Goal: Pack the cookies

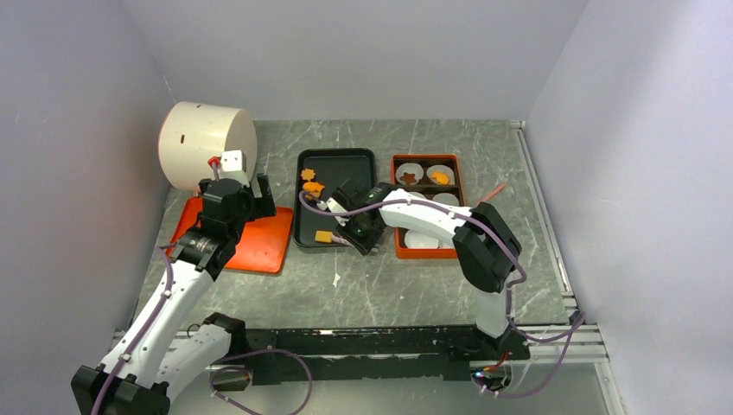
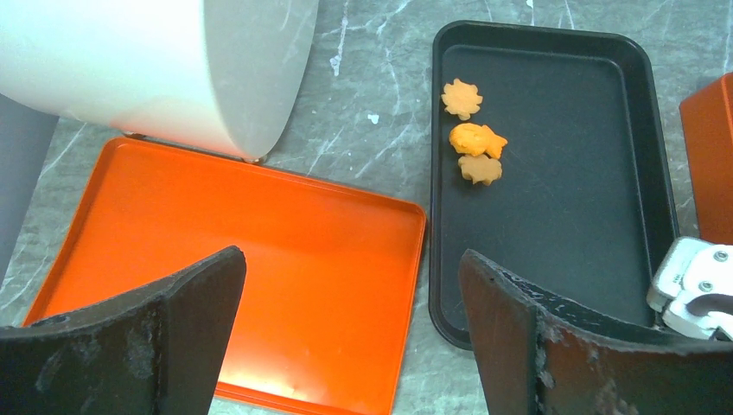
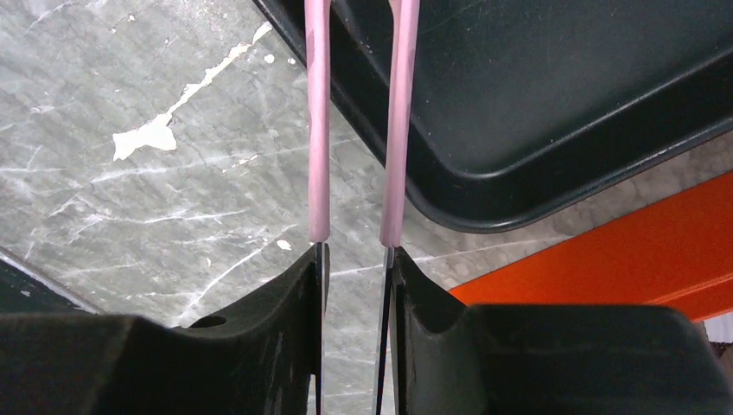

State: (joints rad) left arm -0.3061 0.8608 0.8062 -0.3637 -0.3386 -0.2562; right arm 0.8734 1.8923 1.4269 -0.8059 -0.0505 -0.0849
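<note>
Three orange cookies (image 2: 477, 138) lie close together at the far left of the black tray (image 2: 562, 216); in the top view another orange cookie (image 1: 324, 236) lies at the tray's near end. A brown cookie (image 1: 407, 179) and an orange one (image 1: 440, 178) sit in white paper cups in the orange box (image 1: 399, 226). My right gripper (image 3: 354, 259) is shut on pink-armed tweezers (image 3: 318, 130), whose arms stand apart over the tray's corner with their tips out of view. My left gripper (image 2: 350, 285) hangs wide open and empty over the orange tray (image 2: 233, 251).
A large white cylinder (image 1: 207, 145) lies on its side at the back left, over the far edge of the orange tray. Grey walls close in the marble table (image 1: 389, 294) on three sides. The arms' base rail (image 1: 363, 341) runs along the near edge.
</note>
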